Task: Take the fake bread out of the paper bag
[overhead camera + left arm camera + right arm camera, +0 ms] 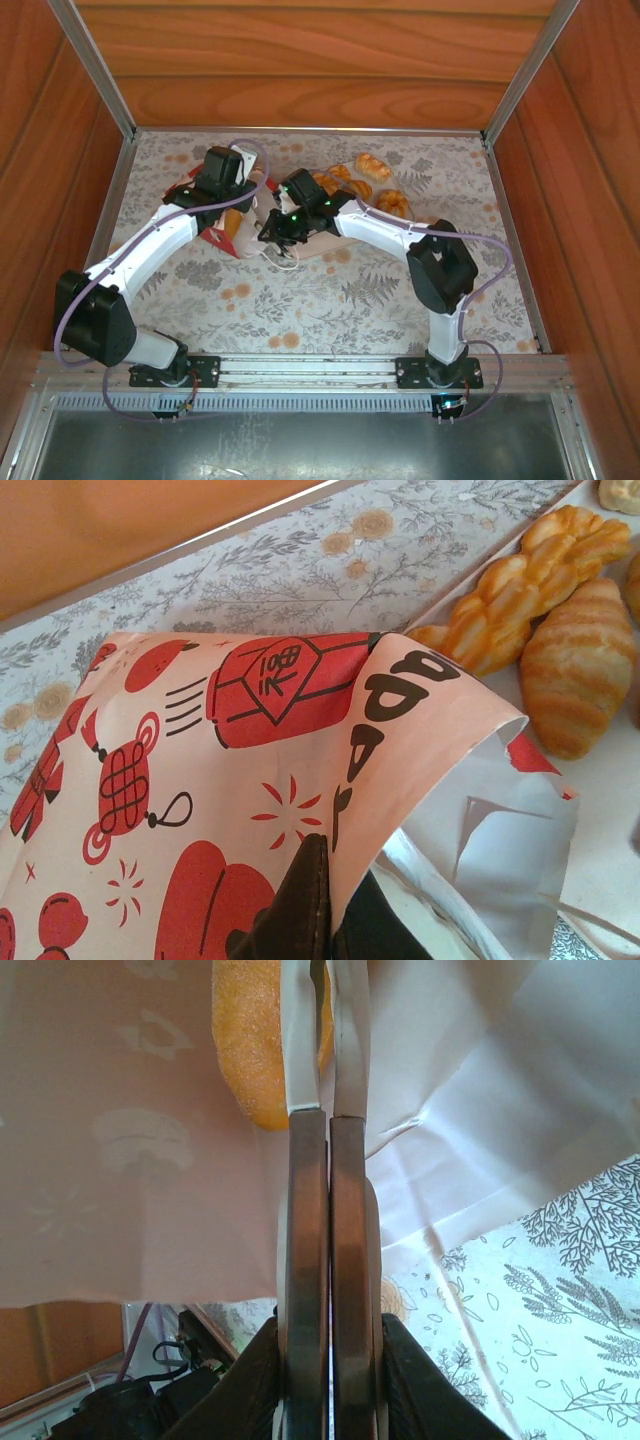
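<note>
Right tool [327, 1020]: jaws pressed shut, tips inside the mouth of the paper bag [130, 1160], one orange bread piece [255, 1050] just beside them and further in. Left tool [325, 900]: clamped on the bag's printed edge. Braided loaf [520, 590] and croissant [580, 680] lie outside, beside the bag; right arm judged nearer the piece inside.

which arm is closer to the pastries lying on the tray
Right. The right arm reaches along the near side of the tray, right beside the pastries. The left arm comes in from the other side of the paper bag, farther off.
</note>
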`<state>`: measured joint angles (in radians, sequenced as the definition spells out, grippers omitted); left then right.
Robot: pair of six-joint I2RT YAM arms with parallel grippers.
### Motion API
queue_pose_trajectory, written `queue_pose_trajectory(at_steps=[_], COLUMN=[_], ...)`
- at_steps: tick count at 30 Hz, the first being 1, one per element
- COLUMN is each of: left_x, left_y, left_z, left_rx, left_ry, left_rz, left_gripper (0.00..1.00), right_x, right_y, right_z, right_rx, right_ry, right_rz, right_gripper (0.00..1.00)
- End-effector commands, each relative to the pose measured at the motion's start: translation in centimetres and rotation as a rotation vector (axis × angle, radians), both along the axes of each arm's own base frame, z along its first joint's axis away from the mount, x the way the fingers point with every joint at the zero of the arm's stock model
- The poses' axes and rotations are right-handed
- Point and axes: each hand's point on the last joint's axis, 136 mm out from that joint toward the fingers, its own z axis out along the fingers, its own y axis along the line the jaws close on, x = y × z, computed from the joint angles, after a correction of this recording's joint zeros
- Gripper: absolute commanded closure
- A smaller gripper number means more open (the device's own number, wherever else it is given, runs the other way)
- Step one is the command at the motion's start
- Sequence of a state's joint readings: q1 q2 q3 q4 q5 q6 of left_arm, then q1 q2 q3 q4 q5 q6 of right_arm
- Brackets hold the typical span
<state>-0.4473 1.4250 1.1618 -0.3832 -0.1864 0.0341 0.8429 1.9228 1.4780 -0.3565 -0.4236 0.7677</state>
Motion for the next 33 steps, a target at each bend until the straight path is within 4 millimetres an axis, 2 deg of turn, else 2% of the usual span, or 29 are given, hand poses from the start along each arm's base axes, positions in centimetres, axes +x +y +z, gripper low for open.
queue_pose_trajectory(at_steps=[1,6,13,16,24,33], left_x=[0.0,0.2,0.0,-0.1,-0.3,-0.3], left_y=[0.4,0.3,0.0,-0.2,-0.1,-0.2], left_z=[0.6,0.7,0.7,0.9,0.3,-0.3], left_rx=[0.019,0.017,0.004,-0.001,0.001,0.02], left_ry=[-0.025,-0.024,-0.022,-0.024,-0.011,-0.001], left_rz=[0.004,-0.001,-0.012,-0.019,-0.016,-0.013], left_gripper=[1.0,1.0,1.0,1.0,1.0,1.0], right_x=[-0.4,-1.5,-2.1,-2.2,-1.6,-0.7], right_y=[-0.3,-1.0,-2.2,-2.3,-1.6,-0.4], right_z=[2.7,2.6,-0.5,-1.1,1.4,1.9], right_rx=[0.049,0.0,-0.104,-0.114,-0.058,-0.037], right_ry=[-0.048,-0.014,0.049,0.066,0.014,0.024], right_rz=[0.037,0.066,0.066,0.057,0.057,0.041], right_gripper=[1.0,1.0,0.99,0.91,0.65,0.55])
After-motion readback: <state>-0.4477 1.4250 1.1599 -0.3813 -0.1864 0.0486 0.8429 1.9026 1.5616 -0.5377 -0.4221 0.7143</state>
